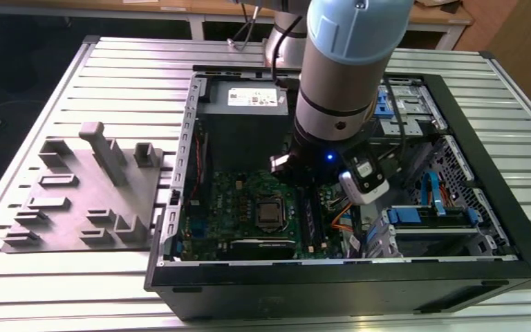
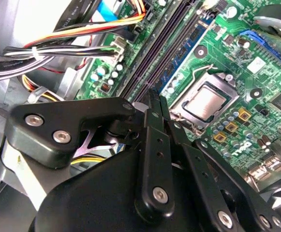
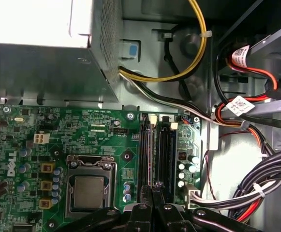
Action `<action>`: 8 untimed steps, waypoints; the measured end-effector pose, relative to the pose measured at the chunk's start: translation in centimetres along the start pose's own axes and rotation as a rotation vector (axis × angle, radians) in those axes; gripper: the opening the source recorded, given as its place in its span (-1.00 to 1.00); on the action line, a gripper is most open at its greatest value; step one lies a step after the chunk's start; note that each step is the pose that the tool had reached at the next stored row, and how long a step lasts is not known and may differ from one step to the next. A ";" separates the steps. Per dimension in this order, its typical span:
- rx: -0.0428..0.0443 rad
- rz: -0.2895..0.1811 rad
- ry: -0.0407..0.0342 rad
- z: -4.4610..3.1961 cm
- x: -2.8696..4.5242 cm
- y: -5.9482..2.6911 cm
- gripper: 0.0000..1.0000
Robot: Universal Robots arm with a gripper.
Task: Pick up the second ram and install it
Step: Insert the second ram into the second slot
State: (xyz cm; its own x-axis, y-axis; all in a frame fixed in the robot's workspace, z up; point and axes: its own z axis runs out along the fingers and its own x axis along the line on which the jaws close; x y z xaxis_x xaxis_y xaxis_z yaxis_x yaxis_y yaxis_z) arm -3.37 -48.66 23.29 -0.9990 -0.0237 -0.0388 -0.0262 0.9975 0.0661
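In the exterior view the arm (image 1: 348, 76) is seen standing over the open computer case (image 1: 358, 294), with its wrist inside it, so that the memory slots are partly covered. The case is laid on the slatted table (image 1: 108, 69). A grey fixture tray (image 1: 81, 194) is placed on the table at the exterior view's left, right beside the case.

In both wrist views the gripper (image 2: 155, 96) (image 3: 152, 187) is shown with its fingers (image 2: 152, 145) drawn together into one narrow tip, just above the black slot rails (image 3: 165, 150). Beside this tip the second ram (image 2: 181, 65) is seen as a blue-green stick standing on edge in the row nearest to the processor socket (image 3: 88, 189); whether it is touched by the tip cannot be told. The power supply box (image 3: 34, 29) is found beyond the slots. A bundle of black, red and yellow cables (image 3: 261, 188) is gathered near the outer rail, apart from the gripper
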 end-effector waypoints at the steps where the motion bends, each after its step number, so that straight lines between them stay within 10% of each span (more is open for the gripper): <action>1: 0.0000 0.000 0.0000 0.07 0.01 -0.01 -0.83; 8: 0.0003 0.005 -0.0003 0.34 0.01 -0.02 -0.83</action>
State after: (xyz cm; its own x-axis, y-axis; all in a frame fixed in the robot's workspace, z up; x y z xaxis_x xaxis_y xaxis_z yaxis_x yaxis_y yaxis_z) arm -3.38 -48.66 22.94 -0.9991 -0.0189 -0.0387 -0.0214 0.9976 0.0660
